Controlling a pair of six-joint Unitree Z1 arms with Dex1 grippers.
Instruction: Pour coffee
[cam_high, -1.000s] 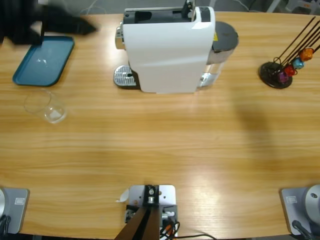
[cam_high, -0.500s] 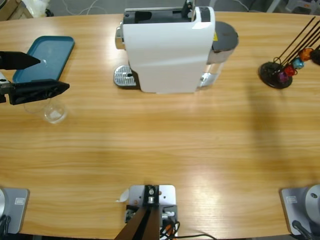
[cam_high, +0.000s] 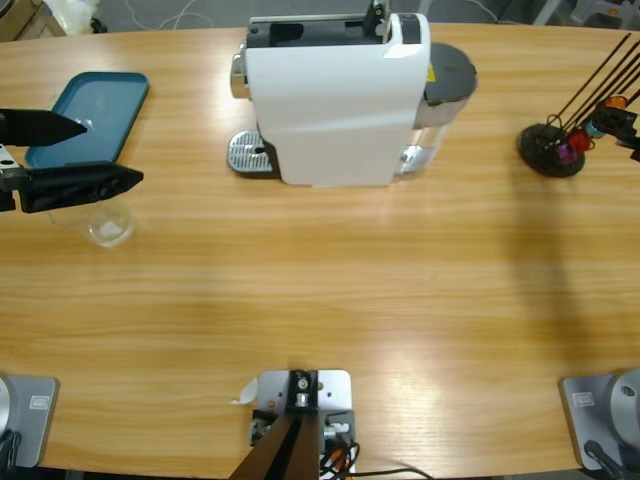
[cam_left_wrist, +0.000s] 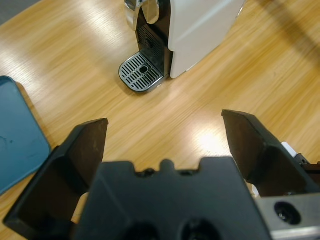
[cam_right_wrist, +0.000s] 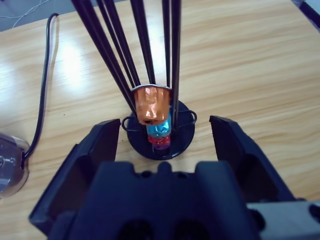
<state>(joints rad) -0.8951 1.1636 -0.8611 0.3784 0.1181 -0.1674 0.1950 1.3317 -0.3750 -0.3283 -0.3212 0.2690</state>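
High view shows my left claw (cam_high: 85, 152) wide open just above the clear glass tumbler (cam_high: 104, 223) beside the teal tray (cam_high: 110, 110). Thin, slippery, fragile glass: I'd pinch its wall gently. Right claw (cam_right_wrist: 165, 137) gapes at the capsule rack (cam_right_wrist: 160, 131).

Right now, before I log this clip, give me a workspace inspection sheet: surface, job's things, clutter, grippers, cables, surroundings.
Surface: long wooden table, no spills seen.
Job's things: clear glass tumbler near the table's left end, partly under the left gripper; coffee not discernible. White coffee machine with its drip grille bare.
Clutter: teal tray beside the tumbler; black capsule rack holding orange, blue and red capsules.
Grippers: left gripper open above the tumbler and tray edge, holding nothing; right gripper open, facing the rack, its jaws either side of the capsules.
Cables: one black cable running across the table near the rack.
Surroundings: grey floor beyond the table, with white cables, a cardboard box and a white bag.
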